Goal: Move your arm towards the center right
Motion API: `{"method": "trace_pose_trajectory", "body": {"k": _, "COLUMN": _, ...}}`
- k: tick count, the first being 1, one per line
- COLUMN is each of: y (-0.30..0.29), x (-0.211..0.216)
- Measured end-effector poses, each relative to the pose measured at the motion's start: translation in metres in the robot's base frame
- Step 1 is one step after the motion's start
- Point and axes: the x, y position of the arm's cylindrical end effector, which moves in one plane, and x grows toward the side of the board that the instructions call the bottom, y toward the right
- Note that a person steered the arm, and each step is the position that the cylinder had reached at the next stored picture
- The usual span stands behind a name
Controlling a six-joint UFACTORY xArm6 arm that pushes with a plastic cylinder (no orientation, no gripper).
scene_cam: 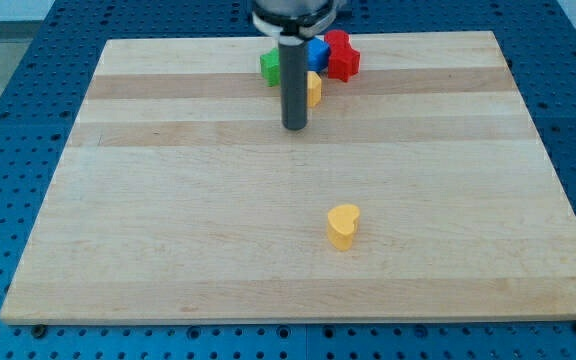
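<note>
My rod comes down from the view's top centre, and my tip (295, 126) rests on the wooden board (168, 200) in its upper middle. A cluster of blocks lies just above and to the right of the tip: a green block (269, 67), a blue block (317, 51), a red block (341, 57) and a yellow block (314, 89) right beside the rod. The rod hides parts of the green and blue blocks. A yellow heart-shaped block (343, 225) lies alone below and to the right of the tip.
The board sits on a blue perforated table (8, 150) that surrounds it on all sides.
</note>
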Motion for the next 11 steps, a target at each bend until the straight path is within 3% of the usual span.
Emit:
{"method": "trace_pose_trajectory", "body": {"k": 1, "y": -0.014, "x": -0.012}}
{"method": "trace_pose_trajectory", "body": {"k": 2, "y": 0.012, "x": -0.046}}
{"method": "trace_pose_trajectory", "body": {"k": 3, "y": 0.030, "x": -0.054}}
{"method": "trace_pose_trajectory", "body": {"k": 8, "y": 0.031, "x": -0.050}}
{"method": "trace_pose_trajectory", "body": {"k": 9, "y": 0.054, "x": -0.044}}
{"method": "trace_pose_trajectory", "body": {"k": 11, "y": 0.184, "x": 0.040}}
